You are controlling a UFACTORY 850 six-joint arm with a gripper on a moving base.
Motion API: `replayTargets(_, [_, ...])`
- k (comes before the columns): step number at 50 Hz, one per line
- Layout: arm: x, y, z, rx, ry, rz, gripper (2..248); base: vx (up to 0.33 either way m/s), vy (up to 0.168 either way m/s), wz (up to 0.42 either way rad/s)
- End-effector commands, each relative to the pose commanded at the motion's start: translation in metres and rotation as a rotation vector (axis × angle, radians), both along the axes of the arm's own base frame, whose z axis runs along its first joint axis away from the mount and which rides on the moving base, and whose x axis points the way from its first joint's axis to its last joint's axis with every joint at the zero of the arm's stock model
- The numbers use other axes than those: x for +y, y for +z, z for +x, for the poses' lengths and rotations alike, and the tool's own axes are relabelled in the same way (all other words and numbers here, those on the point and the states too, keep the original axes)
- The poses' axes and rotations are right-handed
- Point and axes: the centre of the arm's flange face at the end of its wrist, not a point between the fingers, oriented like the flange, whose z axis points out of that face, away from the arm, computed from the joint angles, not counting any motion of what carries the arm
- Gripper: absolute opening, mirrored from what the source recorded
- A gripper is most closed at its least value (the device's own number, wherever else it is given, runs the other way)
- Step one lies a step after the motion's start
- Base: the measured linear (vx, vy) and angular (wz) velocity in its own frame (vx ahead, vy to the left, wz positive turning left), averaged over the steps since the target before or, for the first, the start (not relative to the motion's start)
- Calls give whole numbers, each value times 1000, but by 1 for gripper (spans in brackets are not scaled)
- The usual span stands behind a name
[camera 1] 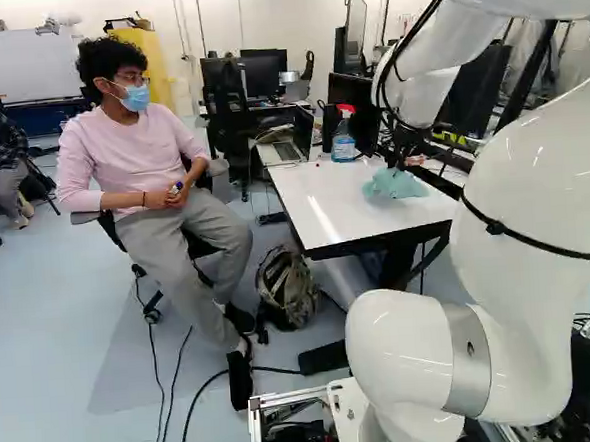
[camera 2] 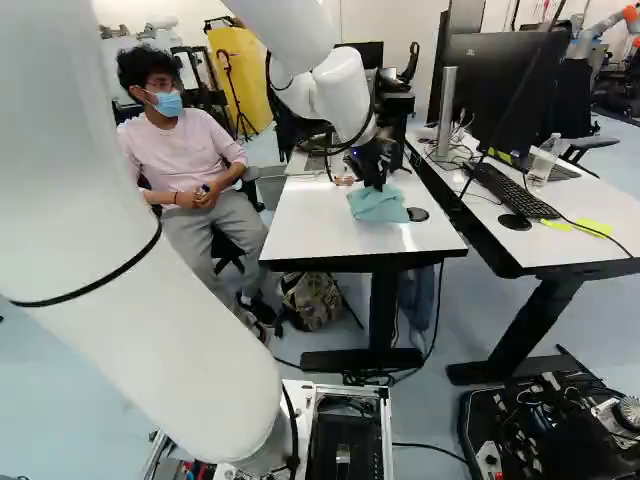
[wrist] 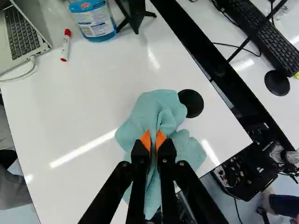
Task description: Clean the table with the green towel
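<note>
My gripper (camera 2: 374,180) is low over the white table (camera 2: 310,225), with the green towel (camera 2: 380,206) spread beneath and around its tips. In the wrist view the gripper (wrist: 153,140) is shut on a fold of the towel (wrist: 159,109), which bunches up between the orange pads. The towel's far part lies against a black round disc (wrist: 191,103) on the tabletop (wrist: 93,112). Part of the towel under the fingers is hidden.
A blue spray bottle (camera 1: 343,138), a red-capped marker (wrist: 66,45) and a laptop (wrist: 21,37) stand or lie on the table. Beside it is a desk with a keyboard (camera 2: 512,190) and monitor. A seated person is left of the table; a backpack (camera 1: 287,287) is on the floor.
</note>
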Motion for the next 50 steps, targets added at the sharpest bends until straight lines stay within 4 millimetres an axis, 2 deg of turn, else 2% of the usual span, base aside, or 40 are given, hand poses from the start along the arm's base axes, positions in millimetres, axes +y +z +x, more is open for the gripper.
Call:
replayTargets(23, [-40,0,-17,0,-92,0,34,0,0,0])
replayTargets(50, [-88,0,-23,-1,-181,-1,34,0,0,0])
